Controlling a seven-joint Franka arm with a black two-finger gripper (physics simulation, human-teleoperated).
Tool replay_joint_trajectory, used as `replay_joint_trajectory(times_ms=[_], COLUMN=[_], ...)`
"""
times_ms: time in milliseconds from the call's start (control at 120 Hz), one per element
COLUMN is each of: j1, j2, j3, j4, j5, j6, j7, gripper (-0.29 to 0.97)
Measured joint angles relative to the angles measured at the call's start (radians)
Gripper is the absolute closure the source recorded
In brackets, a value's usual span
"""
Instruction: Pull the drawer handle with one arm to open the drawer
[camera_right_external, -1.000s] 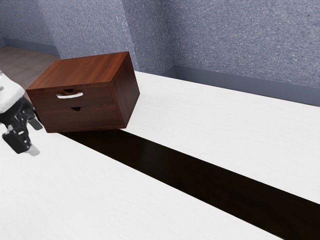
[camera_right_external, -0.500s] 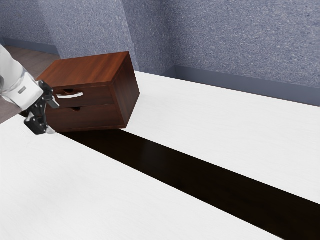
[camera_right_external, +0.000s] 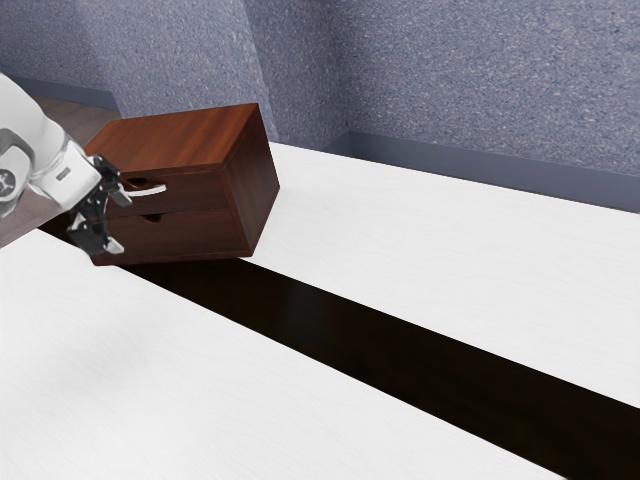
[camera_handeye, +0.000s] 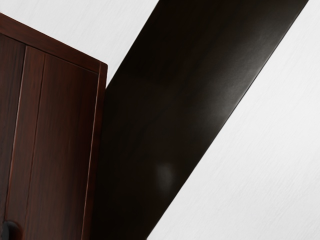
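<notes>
A dark wooden cabinet (camera_right_external: 200, 150) with two drawers stands at the table's far left in the exterior view. The upper drawer (camera_right_external: 190, 192) carries a white handle (camera_right_external: 152, 186) and sits flush with the front. My black gripper (camera_right_external: 114, 214) hangs open just in front of the cabinet's face, at its left part. One fingertip is near the handle's left end and the other is lower, by the bottom drawer (camera_right_external: 185, 233). Nothing is held between the fingers. The wrist view looks along the cabinet front (camera_handeye: 50, 150) close up.
The white table (camera_right_external: 420, 250) is crossed by a wide dark strip (camera_right_external: 400, 360) running from under the cabinet toward the exterior view's lower right. The same strip (camera_handeye: 185, 115) lies beside the cabinet in the wrist view. A blue-grey wall (camera_right_external: 450, 70) stands behind.
My arm has risen and swung toward the exterior view's right, bringing the open gripper from low beside the cabinet up to its front near the handle. The cabinet has not moved.
</notes>
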Motion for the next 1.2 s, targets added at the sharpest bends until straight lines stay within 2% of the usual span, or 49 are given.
replay_joint_trajectory(times_ms=[50,192,242,475,700,850,1050,1083,1200], j1=[-0.025,-0.241,-0.292,-0.337,-0.552,-0.588,-0.695,-0.712,-0.768], j2=[0.000,-0.005,-0.008,-0.019,-0.063,-0.080,-0.117,-0.126,-0.150], j3=[0.026,0.247,0.300,0.353,0.572,0.610,0.714,0.730,0.783], j4=[0.015,0.087,0.101,0.141,0.240,0.260,0.338,0.349,0.379], j5=[0.000,0.000,0.000,0.001,0.001,0.001,0.001,0.001,0.001], j6=[0.002,0.004,0.005,0.006,0.005,0.004,-0.002,-0.002,-0.004], j7=[0.006,0.022,0.027,0.046,0.059,0.065,0.072,0.073,0.076], gripper=[0.00,0.00,0.00,0.00,0.00,0.00,0.00,-0.04,-0.01])
